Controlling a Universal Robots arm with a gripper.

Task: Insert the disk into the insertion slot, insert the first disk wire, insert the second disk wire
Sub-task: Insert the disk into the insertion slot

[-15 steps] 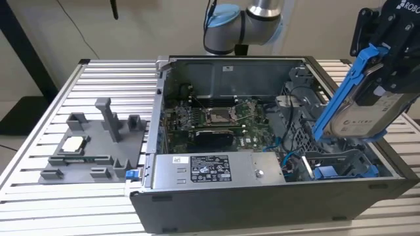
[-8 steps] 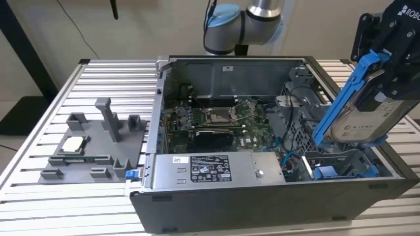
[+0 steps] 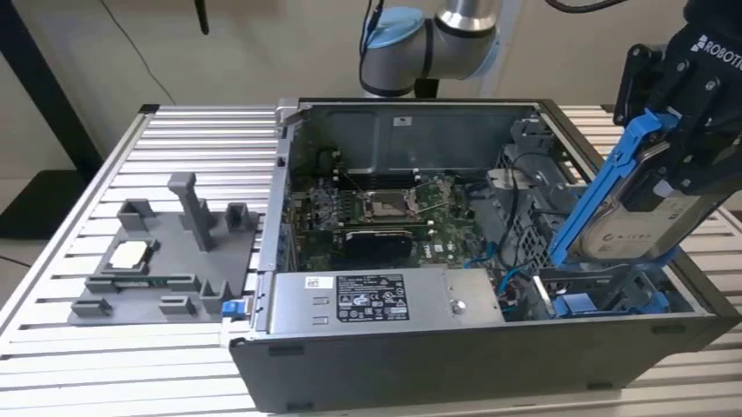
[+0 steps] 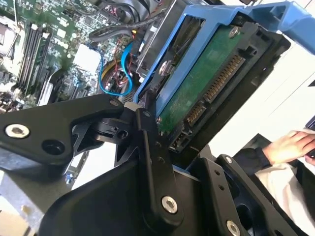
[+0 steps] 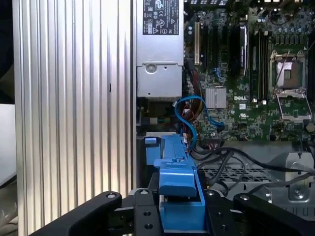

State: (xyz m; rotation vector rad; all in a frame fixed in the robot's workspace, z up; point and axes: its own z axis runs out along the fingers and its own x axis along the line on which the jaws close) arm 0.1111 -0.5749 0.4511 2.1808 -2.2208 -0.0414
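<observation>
My gripper [image 3: 676, 156] is shut on the disk [image 3: 641, 221], a silver drive with a white label in a bright blue carrier [image 3: 600, 187]. The disk hangs tilted, its lower end just above the insertion slot [image 3: 603, 302], the grey bay with blue fittings at the case's near corner on the exterior view's right. In the second wrist view the disk's green circuit board [image 4: 206, 81] and connector face the camera between the black fingers [image 4: 150, 147]. The first wrist view shows the blue carrier [image 5: 178, 184] held in my gripper [image 5: 179, 214]. A blue wire [image 5: 189, 115] loops loose inside the case beside the bay.
The open computer case [image 3: 464, 365] lies on a slatted aluminium table [image 3: 174, 139]. Inside are the motherboard [image 3: 383, 208] and a grey labelled power-supply box [image 3: 371, 300]. A grey fixture tray [image 3: 162, 261] sits on the exterior view's left. A person's hand [image 4: 293, 147] rests beyond the case.
</observation>
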